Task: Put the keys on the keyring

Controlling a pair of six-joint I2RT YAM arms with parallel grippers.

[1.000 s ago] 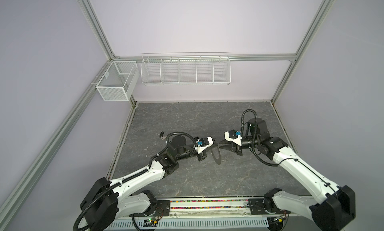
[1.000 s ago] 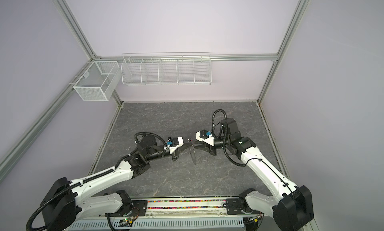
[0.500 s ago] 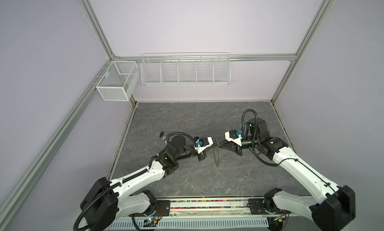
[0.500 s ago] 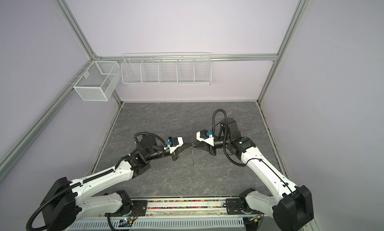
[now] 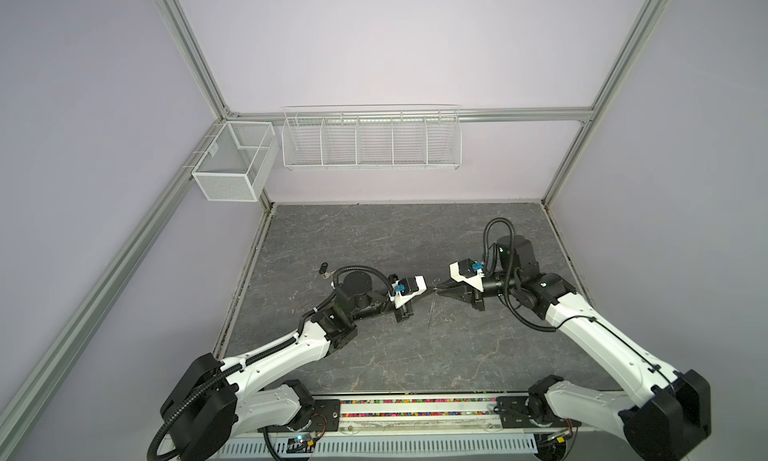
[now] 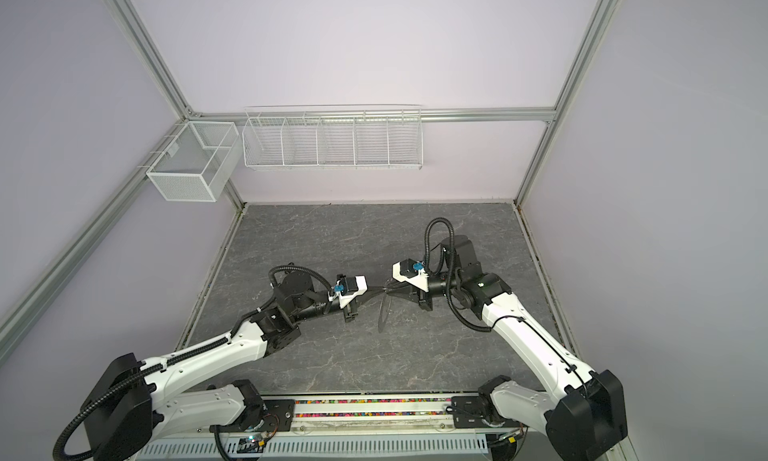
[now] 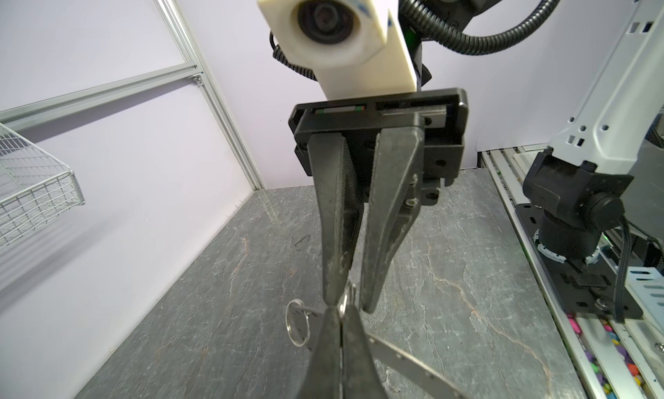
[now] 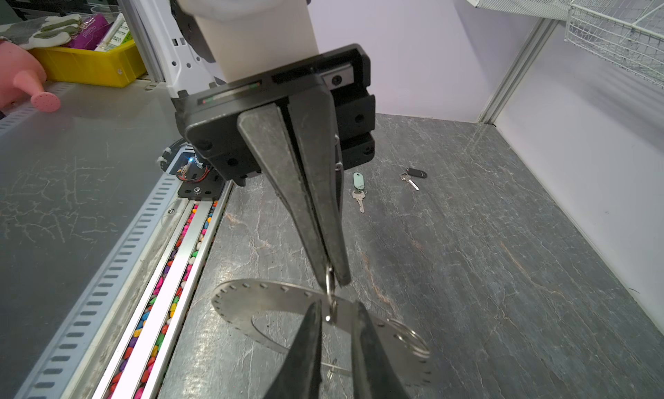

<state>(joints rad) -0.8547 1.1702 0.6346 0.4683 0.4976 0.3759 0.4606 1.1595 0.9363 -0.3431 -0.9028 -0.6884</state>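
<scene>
We judge step: readying keyring [image 8: 244, 303] loop [image 8: 330, 284], clenched in left gripper [image 8: 332, 276]; right gripper [image 7: 351, 303] slightly parted astride it. On table [image 8: 467, 271], unthreaded: mint key [image 8: 359, 192], black key [image 8: 413, 176]. Next: right gripper fetches 1 key.

The grey marbled tabletop [image 5: 395, 230] is free at the back. Left gripper [image 8: 332, 276] and right gripper [image 7: 354, 305] meet mid-table at a flat grey metal disc [image 8: 244, 303] (no way between).

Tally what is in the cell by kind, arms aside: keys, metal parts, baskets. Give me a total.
Keys: 2, mint key, black key
Disc: 1
Small rings: 2, pinched ring, other ring
Wire baskets: 2, mesh basket, long basket
Total: 7
</scene>
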